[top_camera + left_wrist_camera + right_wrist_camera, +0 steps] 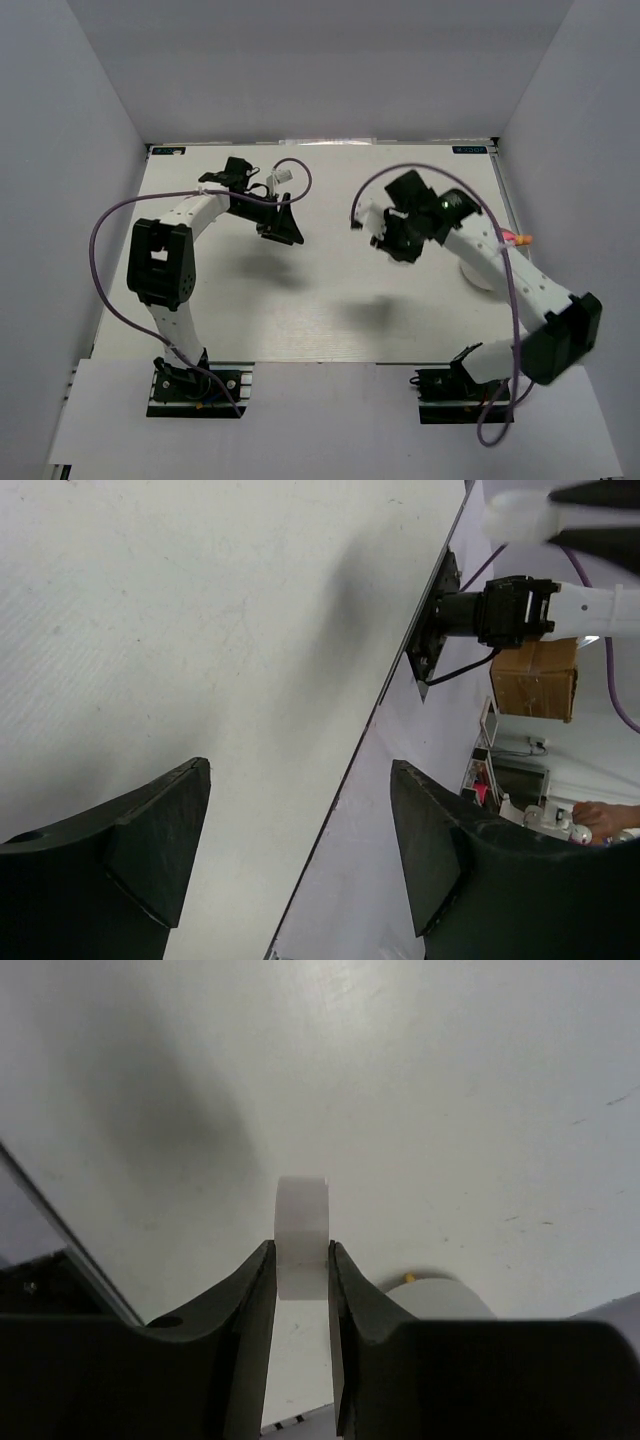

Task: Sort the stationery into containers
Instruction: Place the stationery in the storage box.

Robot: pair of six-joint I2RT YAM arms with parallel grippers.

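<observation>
My right gripper [374, 226] is shut on the small white ring [363, 217] and holds it above the middle of the table. In the right wrist view the ring [302, 1232] is pinched edge-on between the fingers [245, 1300]. The low white cup [440, 1300] lies just behind and right of them, with an orange tip [408, 1277] at its rim. From above, the cup [474, 274] is mostly hidden under the right arm, and pink and orange marker ends [518, 239] stick out beside the arm. My left gripper [281, 228] is open and empty, [300, 845] over bare table.
The white table [320, 310] is boxed in by white walls on three sides. The left wrist view shows the table's near edge [390, 680], the right arm's base [500, 615] and a cardboard box [535, 675] off the table. Purple cables loop over both arms.
</observation>
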